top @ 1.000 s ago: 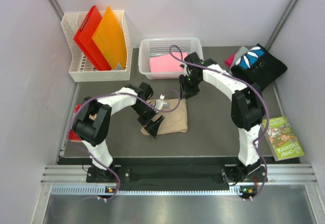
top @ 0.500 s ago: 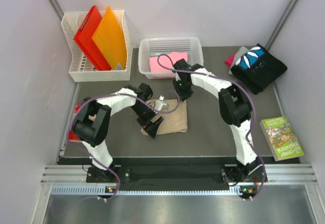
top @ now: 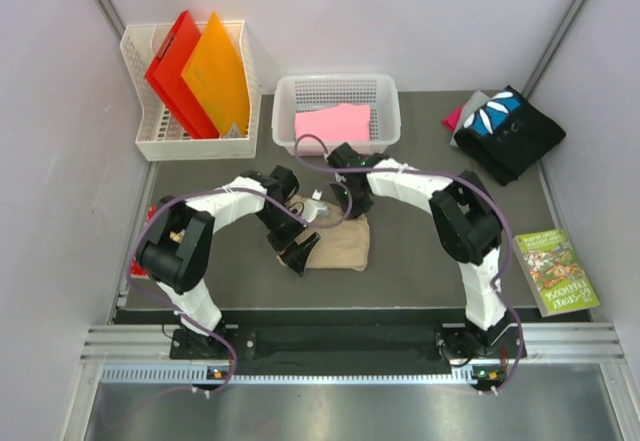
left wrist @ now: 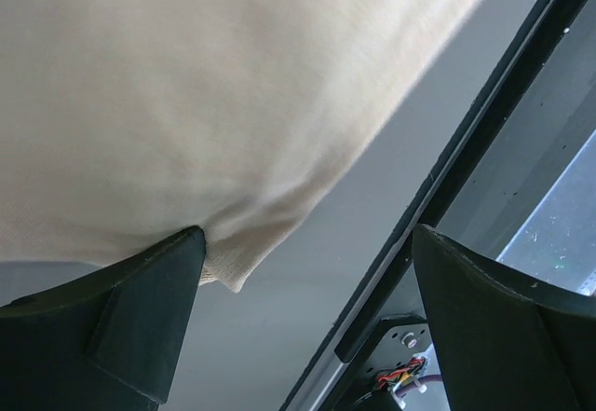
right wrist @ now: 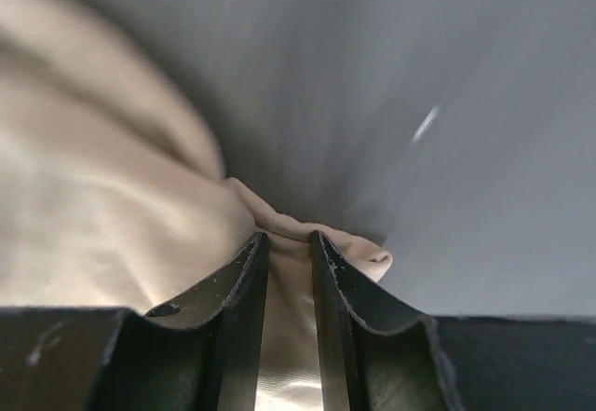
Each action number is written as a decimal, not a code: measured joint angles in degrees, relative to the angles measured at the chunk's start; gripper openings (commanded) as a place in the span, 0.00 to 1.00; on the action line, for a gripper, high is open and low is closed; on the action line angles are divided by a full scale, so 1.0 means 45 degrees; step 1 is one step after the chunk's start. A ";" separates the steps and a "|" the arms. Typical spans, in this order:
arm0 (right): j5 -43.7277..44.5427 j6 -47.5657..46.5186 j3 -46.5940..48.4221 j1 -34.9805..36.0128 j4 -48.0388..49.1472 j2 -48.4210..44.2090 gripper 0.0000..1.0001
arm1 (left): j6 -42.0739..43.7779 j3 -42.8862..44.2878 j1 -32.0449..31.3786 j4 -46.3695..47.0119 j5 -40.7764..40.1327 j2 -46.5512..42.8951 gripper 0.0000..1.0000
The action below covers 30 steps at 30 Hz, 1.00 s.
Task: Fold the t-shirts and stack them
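The tan t-shirt (top: 340, 244) lies folded on the dark table in the middle. My left gripper (top: 300, 252) is open at its near left corner; in the left wrist view (left wrist: 307, 243) one finger (left wrist: 121, 318) touches the tan cloth (left wrist: 186, 103). My right gripper (top: 345, 204) is at the shirt's far edge; in the right wrist view (right wrist: 289, 240) its jaws are still slightly open over a fold of tan cloth (right wrist: 112, 197). The pink t-shirt (top: 333, 122) lies in the white mesh basket (top: 340, 85). The black printed t-shirt (top: 505, 126) sits on grey and magenta ones (top: 463, 115) at the back right.
A white mesh basket (top: 150, 136) with red (top: 175, 71) and orange (top: 215, 76) folders stands at the back left. A book (top: 556, 271) lies at the right edge. Grey walls close both sides.
My right arm has swung left and nearer, from beside the basket to the tan t-shirt's far edge. The left gripper has stayed at the shirt's near left corner.
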 measured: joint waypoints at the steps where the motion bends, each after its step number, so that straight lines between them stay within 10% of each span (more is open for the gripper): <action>1: 0.0131 0.0136 -0.0559 0.0296 0.0039 -0.0369 0.28 | 0.0015 -0.0024 0.0005 0.0005 -0.0010 -0.0024 0.99; 20: 0.0549 0.3891 -0.5571 0.3657 -0.1190 -0.4556 0.28 | 0.0806 -0.0024 0.0044 -0.0384 -0.0457 -0.0087 0.99; 30: -0.0389 0.6159 -0.7577 0.5450 -0.1792 -0.6445 0.33 | 0.0777 0.3959 0.0418 -0.0811 -0.1671 0.2739 0.99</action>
